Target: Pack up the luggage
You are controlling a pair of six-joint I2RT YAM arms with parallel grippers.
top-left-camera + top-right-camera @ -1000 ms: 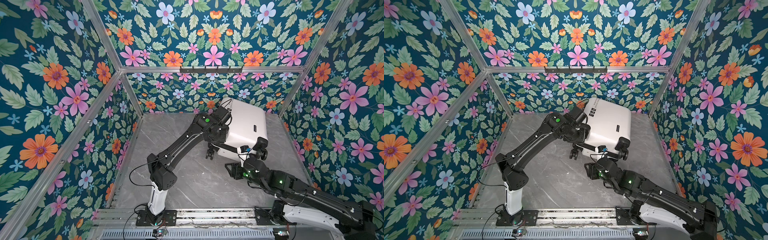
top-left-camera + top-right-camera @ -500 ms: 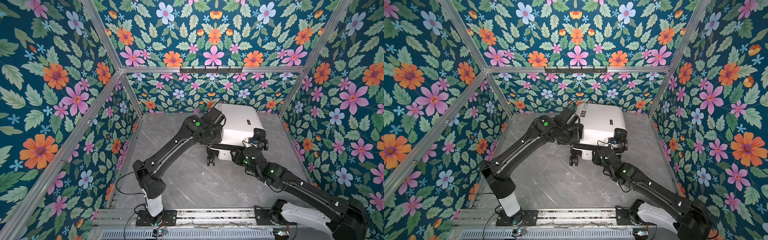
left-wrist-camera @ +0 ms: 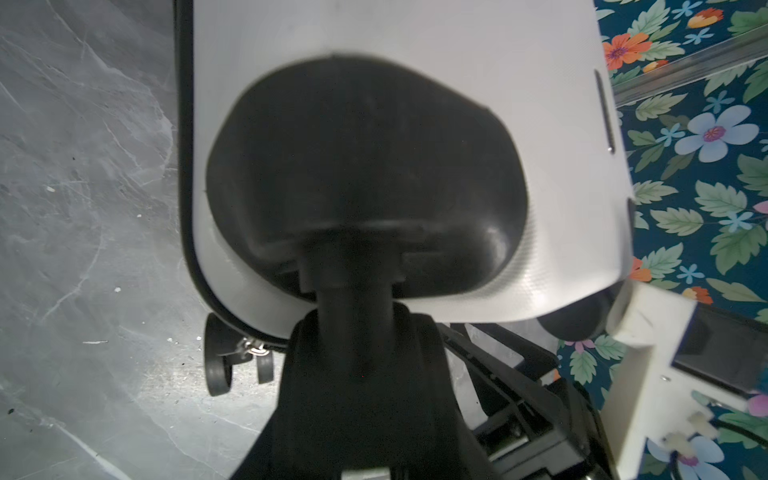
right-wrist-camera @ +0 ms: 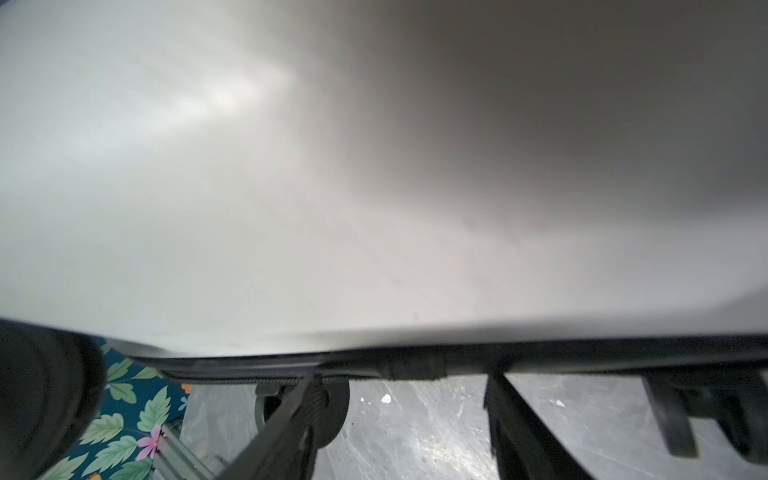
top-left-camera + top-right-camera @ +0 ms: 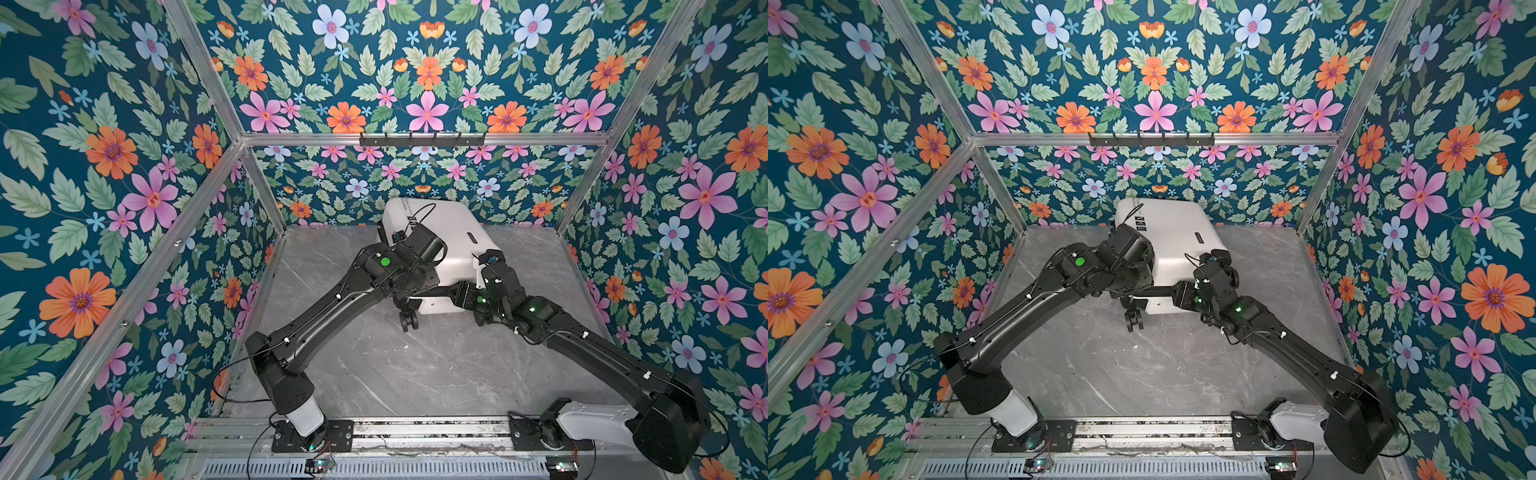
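The luggage [image 5: 451, 245] [image 5: 1177, 232], a white hard shell with a black zipper band, lies at the back of the floor with its wheel end toward the front. My left gripper [image 5: 411, 289] sits at its near left corner. In the left wrist view a black corner wheel [image 3: 361, 374] under its housing [image 3: 365, 166] fills the jaws, which are shut on it. A second wheel [image 3: 218, 365] [image 5: 409, 322] hangs free beside it. My right gripper [image 4: 403, 382] [image 5: 455, 293] is open at the near edge. Its fingers [image 4: 511, 415] stand just below the zipper band, with only floor between them.
Floral walls on an aluminium frame close in the left, back and right. A black hook rail [image 5: 422, 139] runs along the back wall. Grey marble floor [image 5: 415, 374] lies between the luggage and both arm bases.
The luggage has swung left. My right gripper has moved up to its near edge and spread its fingers wider.
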